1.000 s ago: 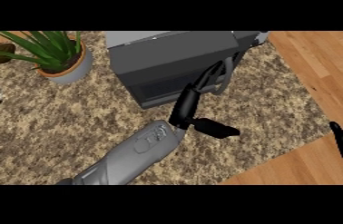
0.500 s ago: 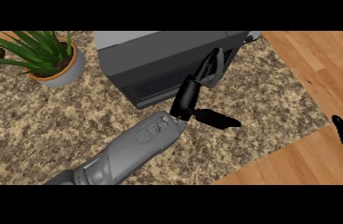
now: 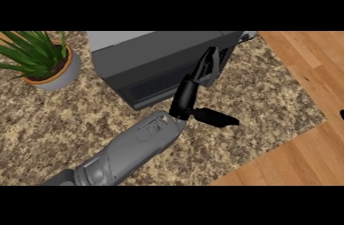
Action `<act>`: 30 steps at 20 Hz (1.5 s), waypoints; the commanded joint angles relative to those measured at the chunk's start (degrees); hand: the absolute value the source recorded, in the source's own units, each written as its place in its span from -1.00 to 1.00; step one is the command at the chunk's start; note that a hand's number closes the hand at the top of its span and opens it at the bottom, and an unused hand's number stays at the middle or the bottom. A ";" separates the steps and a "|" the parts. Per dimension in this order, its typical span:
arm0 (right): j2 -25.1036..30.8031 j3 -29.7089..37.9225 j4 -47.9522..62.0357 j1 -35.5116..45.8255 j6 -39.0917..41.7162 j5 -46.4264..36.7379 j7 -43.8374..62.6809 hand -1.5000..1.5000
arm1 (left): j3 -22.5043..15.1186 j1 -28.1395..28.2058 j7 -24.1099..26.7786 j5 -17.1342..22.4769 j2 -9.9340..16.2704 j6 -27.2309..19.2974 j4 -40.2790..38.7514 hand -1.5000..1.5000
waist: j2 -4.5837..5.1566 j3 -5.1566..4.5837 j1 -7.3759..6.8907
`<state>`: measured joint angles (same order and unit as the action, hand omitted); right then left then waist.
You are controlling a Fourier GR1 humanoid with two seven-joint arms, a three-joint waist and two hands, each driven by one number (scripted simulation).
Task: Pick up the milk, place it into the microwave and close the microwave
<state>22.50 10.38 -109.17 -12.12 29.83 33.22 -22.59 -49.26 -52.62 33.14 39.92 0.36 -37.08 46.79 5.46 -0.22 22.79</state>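
The microwave [image 3: 161,60] stands at the back of the speckled stone bench [image 3: 60,124] in the head view, a dark grey box with its door shut, the darker window panel facing the bottom of the picture, slightly to the right. No milk shows anywhere in this view, so where it sits cannot be told. One grey forearm [image 3: 128,151] comes up from the lower edge, left of centre, and ends in a black robot hand [image 3: 191,94] whose long fingers [image 3: 205,67] are stretched straight and lie against the microwave's front near its right-hand edge; the thumb [image 3: 215,117] sticks out sideways to the right over the bench, well apart from the fingers, so the robot hand is wide and holds nothing. Which arm this is cannot be told for certain from its position. A potted plant [image 3: 40,60] with green leaves stands at the left of the microwave, just beside it. Wooden floor [image 3: 295,142] shows beyond the bench's right edge.
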 commanded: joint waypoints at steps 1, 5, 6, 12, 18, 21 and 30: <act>0.55 0.12 -0.07 0.30 0.00 1.11 0.95 -1.00 | 0.72 -2.44 0.00 1.94 -0.34 -0.27 -2.47 -1.00 | 0.23 0.06 0.79; 1.45 0.41 -0.13 1.42 0.24 2.22 1.63 -1.00 | 0.43 -2.80 1.14 3.16 -0.34 -0.63 -2.62 -1.00 | 0.52 0.03 1.39; 1.90 0.37 0.67 1.10 0.58 2.27 2.12 -1.00 | 0.48 -3.38 1.27 3.45 -0.34 -0.84 -2.64 -1.00 | 0.48 0.13 1.21; 3.18 1.13 0.34 2.07 0.45 3.83 3.31 -1.00 | -0.10 -3.82 2.46 5.38 -0.34 -0.93 -3.24 -1.00 | 0.27 0.06 1.67; 3.88 1.18 -0.08 2.48 1.14 5.46 3.85 -1.00 | -1.01 -3.70 4.29 6.59 -0.35 -1.35 -4.37 -1.00 | 0.34 0.11 2.35; 4.00 1.06 0.22 2.78 1.05 6.01 4.30 -1.00 | -1.15 -3.49 4.71 7.82 -0.35 -1.27 -4.40 -1.00 | 0.56 0.10 2.22; 5.51 1.06 -0.04 3.49 2.16 7.67 5.40 -1.00 | -2.32 -4.60 5.96 9.68 -0.36 -1.27 -5.77 -1.00 | 0.30 0.17 2.16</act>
<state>27.30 11.34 -109.02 -8.61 31.45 40.44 -17.63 -53.12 -54.19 40.38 48.03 -0.01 -38.49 43.82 5.59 -0.07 24.60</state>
